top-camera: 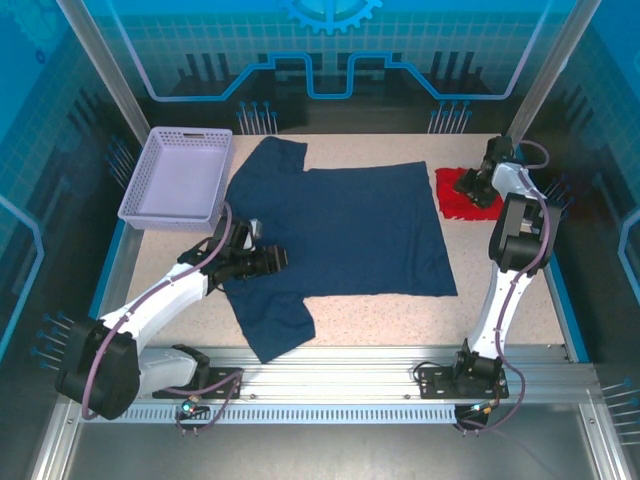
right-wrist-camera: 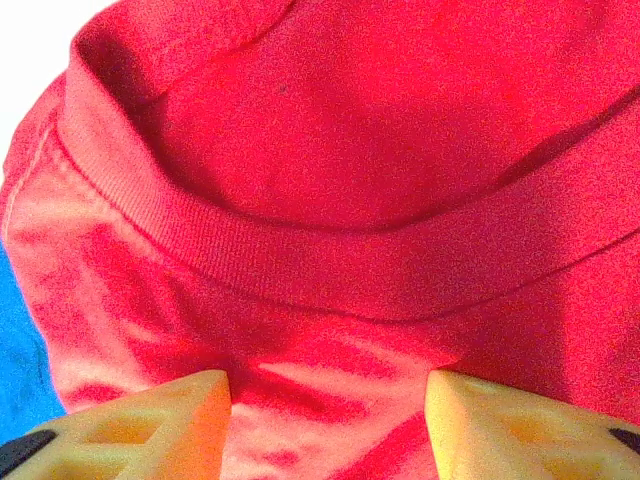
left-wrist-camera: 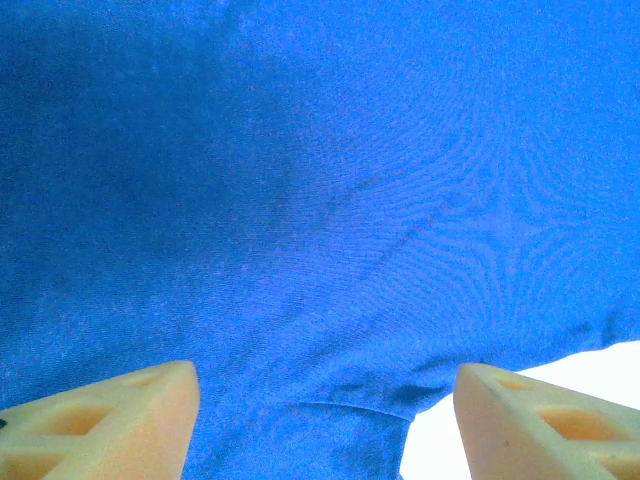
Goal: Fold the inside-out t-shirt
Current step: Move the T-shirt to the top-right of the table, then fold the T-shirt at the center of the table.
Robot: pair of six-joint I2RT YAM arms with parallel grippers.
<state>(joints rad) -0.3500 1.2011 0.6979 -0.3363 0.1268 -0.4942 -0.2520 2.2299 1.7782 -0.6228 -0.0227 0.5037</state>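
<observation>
The inside-out t-shirt (top-camera: 350,230) lies spread flat across the middle of the table, dark navy, with its collar toward the left and one sleeve pointing to the near edge. My left gripper (top-camera: 280,258) hovers low over its left part, beside the near sleeve. In the left wrist view the t-shirt's cloth (left-wrist-camera: 300,200) runs under the left gripper (left-wrist-camera: 325,425), whose jaws stand wide apart with a sleeve seam between them. My right gripper (top-camera: 480,188) is at the back right, jaws open over a red garment (right-wrist-camera: 330,150), with its ribbed collar just ahead of the right gripper (right-wrist-camera: 328,425).
A lilac plastic basket (top-camera: 178,178) stands at the back left, close to the shirt's far sleeve. The red garment (top-camera: 455,198) lies bunched just off the shirt's right hem. Bare tabletop (top-camera: 400,320) runs along the near edge. Glass walls close in the sides.
</observation>
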